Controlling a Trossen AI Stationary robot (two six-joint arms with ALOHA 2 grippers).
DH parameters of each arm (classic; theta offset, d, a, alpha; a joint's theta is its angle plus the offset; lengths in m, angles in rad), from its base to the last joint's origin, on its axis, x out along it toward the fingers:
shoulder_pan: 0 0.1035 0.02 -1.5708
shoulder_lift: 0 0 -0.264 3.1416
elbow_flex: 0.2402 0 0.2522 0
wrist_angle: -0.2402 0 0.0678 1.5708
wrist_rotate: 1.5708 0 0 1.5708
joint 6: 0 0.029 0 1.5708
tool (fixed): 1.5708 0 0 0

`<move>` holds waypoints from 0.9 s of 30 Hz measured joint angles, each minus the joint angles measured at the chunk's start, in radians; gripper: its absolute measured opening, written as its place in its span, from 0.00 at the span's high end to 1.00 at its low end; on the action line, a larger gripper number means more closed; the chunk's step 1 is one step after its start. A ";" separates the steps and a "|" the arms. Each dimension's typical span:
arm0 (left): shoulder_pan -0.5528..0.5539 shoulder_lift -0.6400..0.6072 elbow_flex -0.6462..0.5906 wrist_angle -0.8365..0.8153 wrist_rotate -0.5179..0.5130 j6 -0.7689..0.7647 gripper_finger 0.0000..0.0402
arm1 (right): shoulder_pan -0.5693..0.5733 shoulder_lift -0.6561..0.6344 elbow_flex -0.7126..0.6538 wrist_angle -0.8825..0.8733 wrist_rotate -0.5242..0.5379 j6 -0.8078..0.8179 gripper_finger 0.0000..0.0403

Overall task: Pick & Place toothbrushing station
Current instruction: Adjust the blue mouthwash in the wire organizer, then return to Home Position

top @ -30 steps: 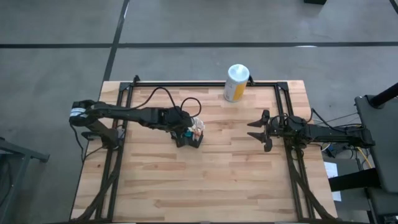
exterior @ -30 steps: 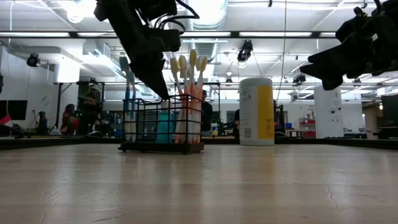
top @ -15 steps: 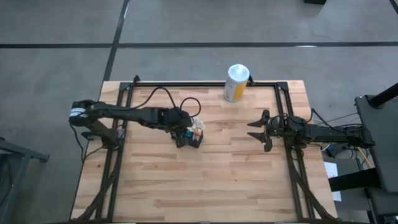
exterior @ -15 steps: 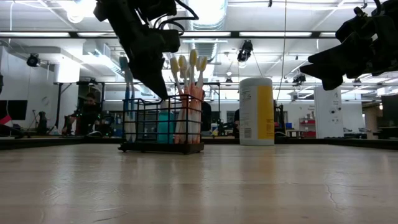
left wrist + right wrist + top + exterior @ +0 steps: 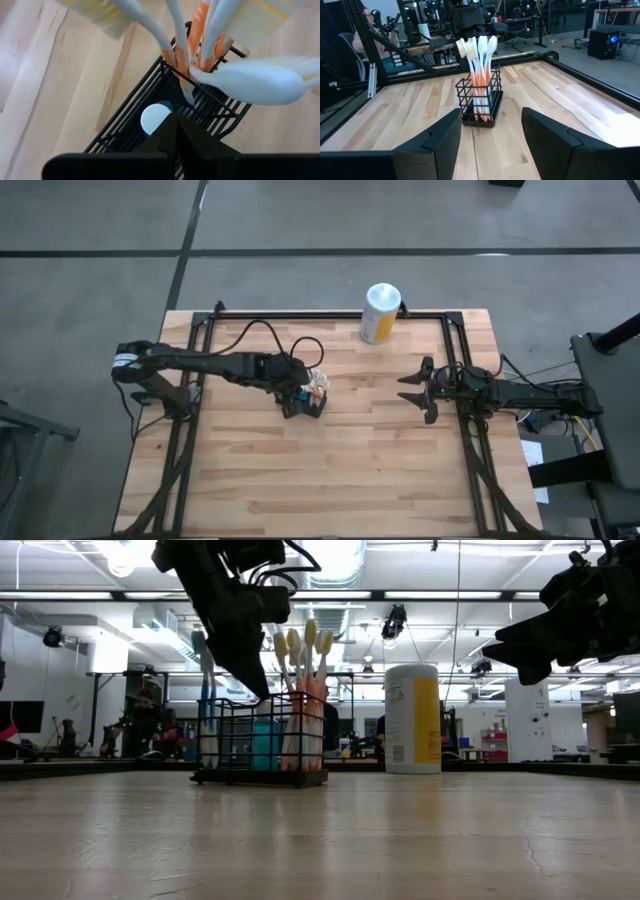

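Observation:
The toothbrushing station, a small black wire basket (image 5: 312, 406) (image 5: 235, 740) (image 5: 479, 102), stands on its base on the wooden table, left of centre. Several white-and-orange toothbrushes (image 5: 305, 690) (image 5: 479, 50) stand upright in it, with a blue one (image 5: 205, 690) and a teal tube with a round pale cap (image 5: 155, 117). My left gripper (image 5: 295, 392) (image 5: 262, 690) (image 5: 174, 125) is shut and slants down from the left, its tips at the basket's top rim. My right gripper (image 5: 412, 388) (image 5: 490, 140) hovers open and level at the table's right, well away from the basket. My left gripper's shut fingertips (image 5: 170, 131) come from above, slanting down from the table's left, and end at the basket's rim wires (image 5: 132, 97) beside the tube's cap. I cannot tell whether they pinch a wire or only hover there. The basket stands upright on the table.
A white-and-yellow cylindrical canister (image 5: 380, 312) (image 5: 412, 718) stands at the table's far edge, right of the basket. A black metal frame (image 5: 330, 314) runs along the table's far and side edges. Bare wood lies between the basket and my right gripper. People show in the room behind.

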 joint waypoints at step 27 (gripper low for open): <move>0.000 -0.002 0.048 0.008 -0.148 0.040 0.97 | 0.000 0.000 0.000 0.000 0.000 0.000 0.50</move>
